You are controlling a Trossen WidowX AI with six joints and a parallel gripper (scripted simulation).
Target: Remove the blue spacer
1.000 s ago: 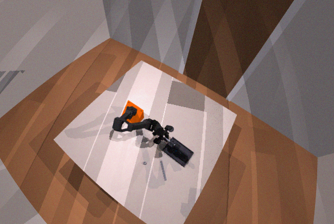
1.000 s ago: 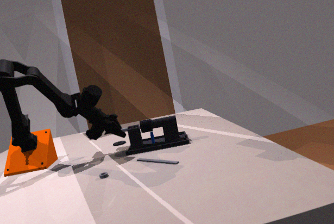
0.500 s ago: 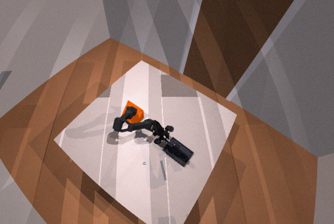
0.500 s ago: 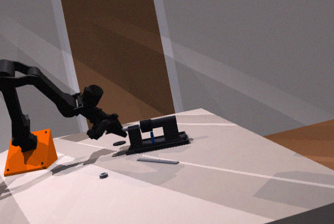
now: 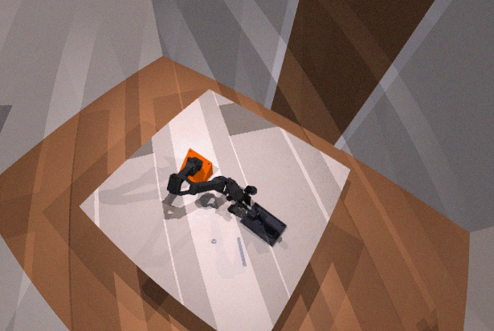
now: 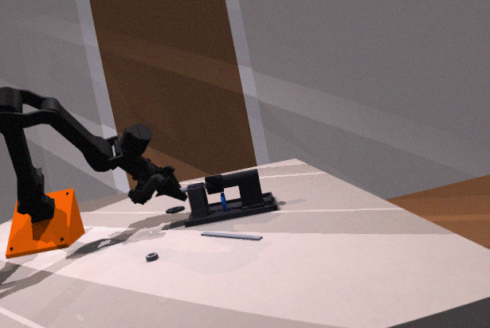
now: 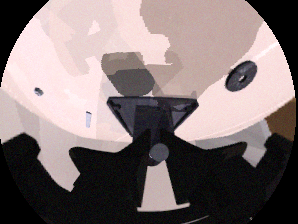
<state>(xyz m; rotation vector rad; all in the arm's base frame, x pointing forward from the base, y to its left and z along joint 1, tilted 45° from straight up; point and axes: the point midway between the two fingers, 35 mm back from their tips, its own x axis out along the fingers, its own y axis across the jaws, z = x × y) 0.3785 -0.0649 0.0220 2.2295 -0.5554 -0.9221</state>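
Note:
My gripper is shut on the grey shaft, just outside the near post of the black fixture. The shaft runs level into that post. The blue spacer is off the shaft's line and stands on edge low in the fixture, between the post and the big housing block. A thick black spacer sits up at shaft height beside the housing's arm; no gap shows between them. The shaft's far end is hidden.
A dark flat ring lies on the table below the gripper. A small grey ring and a thin grey bar lie beside the fixture. The orange arm base stands behind.

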